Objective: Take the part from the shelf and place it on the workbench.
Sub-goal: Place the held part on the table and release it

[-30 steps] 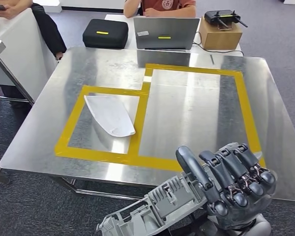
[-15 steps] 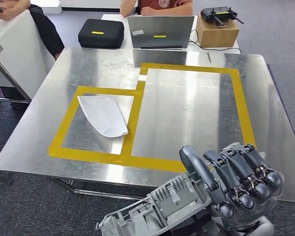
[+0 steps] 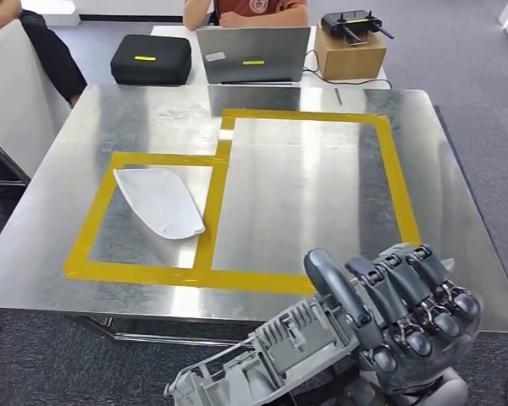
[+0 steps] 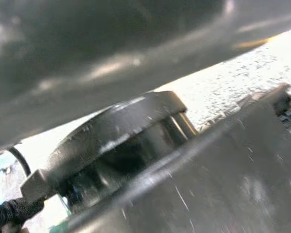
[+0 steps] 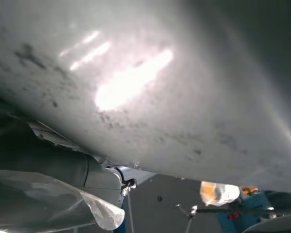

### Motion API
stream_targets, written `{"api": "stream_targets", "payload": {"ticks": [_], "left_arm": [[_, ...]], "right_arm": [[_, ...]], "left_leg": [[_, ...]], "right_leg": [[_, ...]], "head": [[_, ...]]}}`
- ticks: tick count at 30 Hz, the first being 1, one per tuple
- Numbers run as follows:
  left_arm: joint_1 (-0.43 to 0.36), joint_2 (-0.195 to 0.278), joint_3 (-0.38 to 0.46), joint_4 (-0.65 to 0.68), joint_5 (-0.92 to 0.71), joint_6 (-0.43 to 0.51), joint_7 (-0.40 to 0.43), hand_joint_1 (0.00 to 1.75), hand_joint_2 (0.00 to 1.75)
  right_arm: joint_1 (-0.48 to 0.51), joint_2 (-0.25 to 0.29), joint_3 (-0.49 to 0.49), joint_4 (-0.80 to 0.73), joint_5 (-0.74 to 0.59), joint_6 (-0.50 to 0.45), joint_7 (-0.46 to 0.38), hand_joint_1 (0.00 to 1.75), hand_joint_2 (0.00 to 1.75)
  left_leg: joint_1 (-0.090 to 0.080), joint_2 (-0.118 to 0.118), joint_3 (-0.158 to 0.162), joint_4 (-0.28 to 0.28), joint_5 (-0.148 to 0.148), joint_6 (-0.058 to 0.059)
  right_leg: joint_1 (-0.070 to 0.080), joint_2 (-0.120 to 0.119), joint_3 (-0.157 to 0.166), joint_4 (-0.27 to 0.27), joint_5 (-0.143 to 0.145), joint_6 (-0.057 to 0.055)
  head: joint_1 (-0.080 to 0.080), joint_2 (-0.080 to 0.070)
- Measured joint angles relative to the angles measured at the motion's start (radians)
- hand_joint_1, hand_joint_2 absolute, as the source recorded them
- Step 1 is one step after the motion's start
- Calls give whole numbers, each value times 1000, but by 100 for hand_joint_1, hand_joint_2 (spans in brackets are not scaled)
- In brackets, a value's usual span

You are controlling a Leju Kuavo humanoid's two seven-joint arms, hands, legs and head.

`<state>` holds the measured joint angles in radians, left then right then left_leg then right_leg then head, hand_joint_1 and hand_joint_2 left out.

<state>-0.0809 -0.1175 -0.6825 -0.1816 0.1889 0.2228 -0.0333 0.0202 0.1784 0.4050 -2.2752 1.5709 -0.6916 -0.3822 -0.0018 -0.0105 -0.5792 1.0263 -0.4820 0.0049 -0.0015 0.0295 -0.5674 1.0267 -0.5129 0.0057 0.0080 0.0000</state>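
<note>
A white curved sheet (image 3: 160,201) lies flat inside the smaller, left-hand square marked out in yellow tape (image 3: 213,196); a larger taped rectangle adjoins it on the right. Past the far edge stands a grey laptop (image 3: 252,54) with its lid up, a yellow strip on the lid. To its left lies a black case (image 3: 151,58) with a yellow stripe. To its right sits a cardboard box (image 3: 349,56) with a black router (image 3: 352,24) on top. A person in a red shirt (image 3: 248,8) sits behind the laptop. Grey carpet (image 3: 482,76) covers the floor.
</note>
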Motion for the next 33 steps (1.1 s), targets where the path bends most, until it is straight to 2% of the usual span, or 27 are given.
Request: {"api": "stream_targets", "payload": {"ticks": [2,7,12,19,28,33], "left_arm": [[1,0,0,0,0,0,0,0,0],[0,-1,0,0,0,2,0,0,0],[0,-1,0,0,3,5,-1,0,0],[4,4,0,0,6,1,-6,0,0],[4,10,0,0,-3,-27,-2,0,0],[3,14,0,0,-5,-29,-2,0,0]], "right_arm": [[0,0,0,0,0,0,2,175,175],[3,1,0,3,0,0,17,175,175],[15,8,-3,8,0,0,10,175,175],[17,19,-52,13,0,0,-14,175,175],[-7,20,-167,22,0,0,-28,175,175],[-12,20,-191,26,0,0,-28,175,175]], "left_leg": [[-1,0,-1,-2,1,-10],[-3,0,-1,-1,2,-3],[-5,0,-1,-1,3,4],[-4,0,-1,-1,3,4],[-4,0,-1,-1,3,4],[-4,0,-1,-1,3,4]], "right_leg": [[-2,0,1,-2,1,-1],[-4,0,5,-12,7,9],[-6,0,5,-14,10,14],[-7,0,5,-14,10,15],[-6,0,5,-13,10,15],[-6,0,4,-13,10,15]], "head": [[1,0],[1,0],[1,0],[0,0],[0,0],[0,0]]}}
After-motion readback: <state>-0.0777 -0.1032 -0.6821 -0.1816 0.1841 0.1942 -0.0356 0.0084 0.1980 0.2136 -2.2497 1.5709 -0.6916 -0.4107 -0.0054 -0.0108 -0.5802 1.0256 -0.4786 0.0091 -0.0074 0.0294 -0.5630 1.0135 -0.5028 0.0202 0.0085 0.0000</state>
